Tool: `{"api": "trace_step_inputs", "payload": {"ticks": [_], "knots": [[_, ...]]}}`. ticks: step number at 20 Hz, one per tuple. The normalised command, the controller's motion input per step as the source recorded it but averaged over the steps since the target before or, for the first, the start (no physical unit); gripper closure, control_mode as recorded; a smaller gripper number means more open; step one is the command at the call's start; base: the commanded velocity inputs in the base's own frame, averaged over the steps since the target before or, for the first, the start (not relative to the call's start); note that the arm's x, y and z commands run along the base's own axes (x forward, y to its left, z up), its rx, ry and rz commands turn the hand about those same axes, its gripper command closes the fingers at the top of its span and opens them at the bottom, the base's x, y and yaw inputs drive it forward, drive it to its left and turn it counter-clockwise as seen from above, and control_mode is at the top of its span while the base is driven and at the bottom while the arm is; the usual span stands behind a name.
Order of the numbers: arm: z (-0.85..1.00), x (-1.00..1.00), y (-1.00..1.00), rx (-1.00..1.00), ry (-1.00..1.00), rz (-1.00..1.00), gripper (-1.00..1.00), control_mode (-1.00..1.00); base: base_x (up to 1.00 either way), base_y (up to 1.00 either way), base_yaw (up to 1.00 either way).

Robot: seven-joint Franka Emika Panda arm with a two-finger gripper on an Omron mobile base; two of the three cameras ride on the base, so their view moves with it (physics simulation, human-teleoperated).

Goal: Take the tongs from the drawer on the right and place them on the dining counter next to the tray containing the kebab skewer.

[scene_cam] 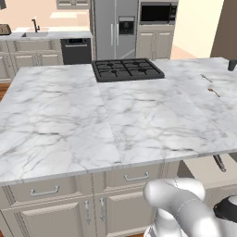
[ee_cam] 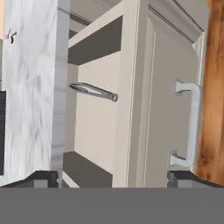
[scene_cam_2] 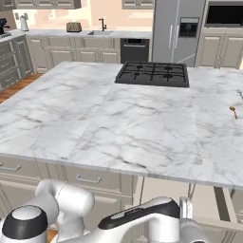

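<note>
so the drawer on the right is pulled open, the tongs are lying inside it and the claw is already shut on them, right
Not quite. The drawer is pulled open and the tongs lie inside it, but the claw is open and holds nothing. The hand view shows its two fingertips spread wide apart at the bottom, well short of the tongs.

Beyond the island's black gas hob point(scene_cam: 127, 69), a steel fridge point(scene_cam: 114, 28) stands between a black dishwasher point(scene_cam: 76, 50) and a built-in microwave point(scene_cam: 158, 13), with beige cabinets point(scene_cam: 28, 58), a sink point(scene_cam_2: 99, 32), peach walls and wood flooring point(scene_cam_2: 16, 88).
</note>
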Motion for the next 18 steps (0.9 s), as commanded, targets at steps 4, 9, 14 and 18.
{"api": "trace_step_inputs", "payload": {"ticks": [4,9,14,18], "knots": [[0.0,0.15,0.0,0.0,0.09,0.0,-1.0,-1.0,0.0,0.0,0.0],[0.0,0.34,0.0,0.0,0.12,0.0,-1.0,-1.0,0.0,0.0,0.0],[0.0,0.35,0.0,0.0,0.17,0.0,-1.0,-1.0,0.0,0.0,0.0],[-0.02,0.29,0.0,0.0,0.16,0.0,-1.0,-1.0,0.0,0.0,0.0]]}}
